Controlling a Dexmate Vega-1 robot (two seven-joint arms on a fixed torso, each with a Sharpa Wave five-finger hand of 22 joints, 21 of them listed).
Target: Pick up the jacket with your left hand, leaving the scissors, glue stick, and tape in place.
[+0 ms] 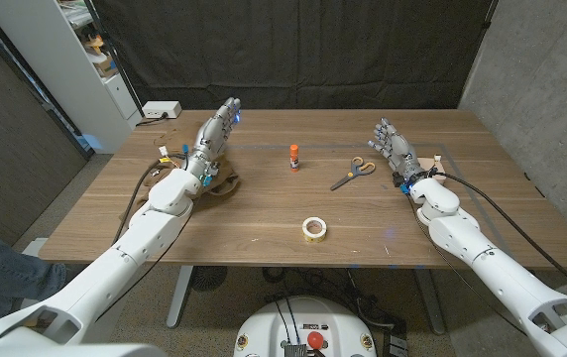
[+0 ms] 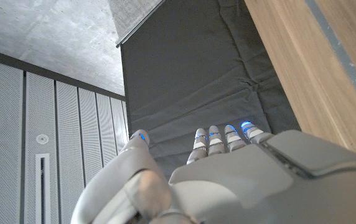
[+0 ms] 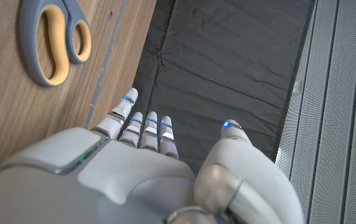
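A dark curtain (image 1: 293,50) hangs behind the wooden table (image 1: 264,233), with a white shelf unit (image 1: 85,59) standing off its far left corner and a white power strip (image 1: 161,110) lying on that corner.

The left hand (image 1: 214,134) is stretched out over the left part of the table, fingers straight, apart and pointing toward the curtain; it holds nothing. The left wrist view shows its fingertips (image 2: 218,134) extended with blue lights on them. Just beside the left wrist lies a small brown crumpled thing (image 1: 226,184), partly hidden by the arm; whether it is the jacket cannot be told for certain.

The right hand (image 1: 393,147) is at the right side of the table, fingers spread and empty, held up above the table top. The scissors (image 1: 353,173), with orange-lined grey handles, lie on the wood just beside it toward the middle. The glue stick (image 1: 293,156) stands upright near the table's centre, apart from the scissors. The roll of tape (image 1: 313,229) lies flat nearer the front edge, well apart from both hands.
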